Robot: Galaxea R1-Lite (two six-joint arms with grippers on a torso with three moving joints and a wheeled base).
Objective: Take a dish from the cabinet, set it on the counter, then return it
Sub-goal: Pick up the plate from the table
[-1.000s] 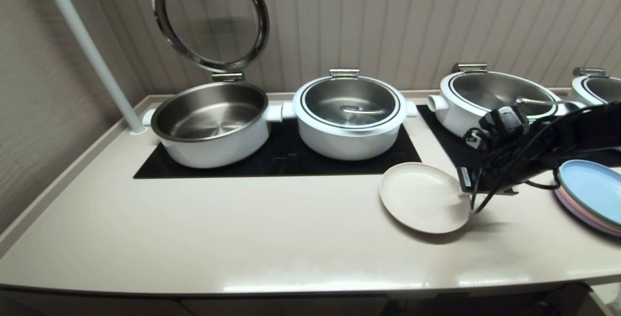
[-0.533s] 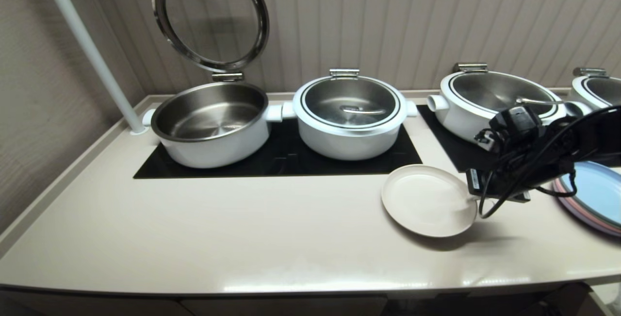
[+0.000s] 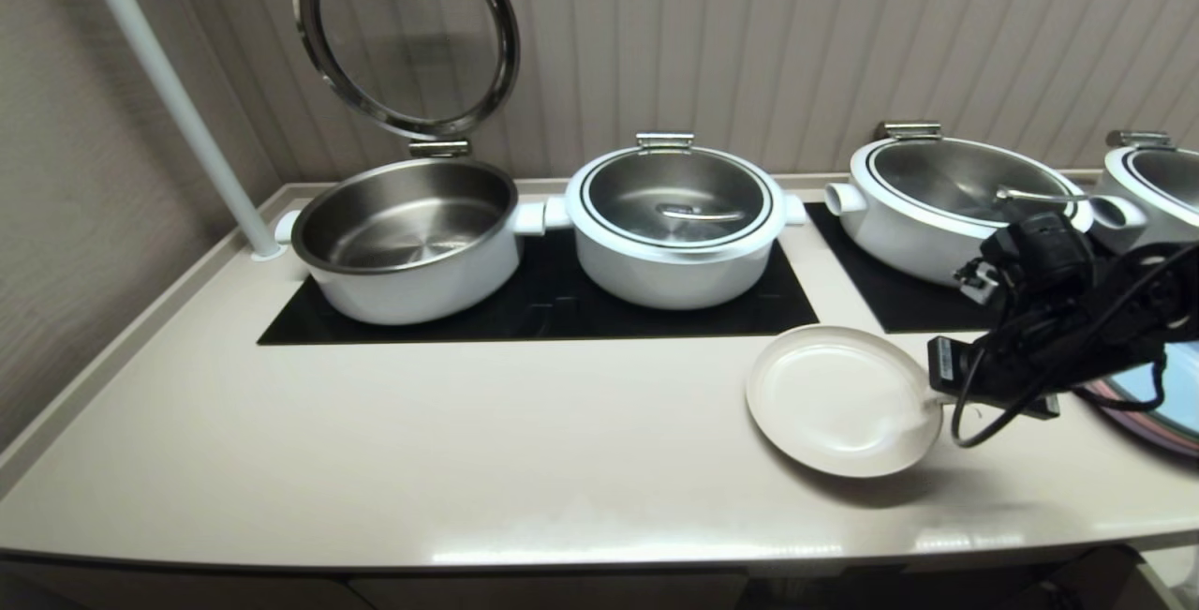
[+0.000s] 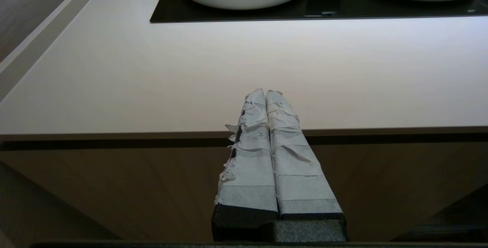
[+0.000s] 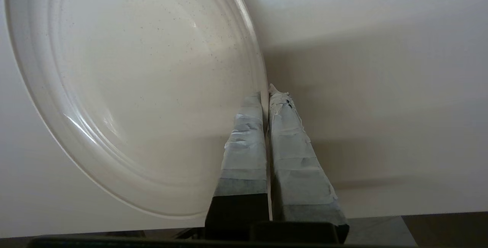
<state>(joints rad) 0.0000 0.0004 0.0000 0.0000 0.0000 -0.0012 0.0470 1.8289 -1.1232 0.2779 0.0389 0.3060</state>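
Toward the right end of the counter [image 3: 468, 460], near its front edge, the dish [image 3: 838, 399] hangs tilted just above the surface, its shadow spread on the cream top beneath it and a little to the right. The right gripper [image 5: 267, 92] holds it by the right-hand rim alone, the two tape-wrapped fingers [image 5: 244, 137] pinched together with the thin lip of the plate between them, one above and one below. Farther back stand the white pots on the black glass panels: a lidded pot [image 3: 674, 221] in the middle, an open pot [image 3: 407, 235] to its left with its glass lid [image 3: 407, 34] swung up, and another lidded pot [image 3: 955, 193] behind the arm. Off to the far right lie the stacked pastel plates [image 3: 1157, 409], partly hidden by the arm and its cables. The left gripper [image 4: 265, 93] is parked above the level of the counter top, at its front edge, its fingers pressed together on nothing. The risk from here seems to lie in that one-sided grip: a smooth rim held at a single spot could pivot or slip between the taped pads, so the far edge might dip and strike the counter, or the plate might slide free; a swing toward the right could also brush the pastel stack.
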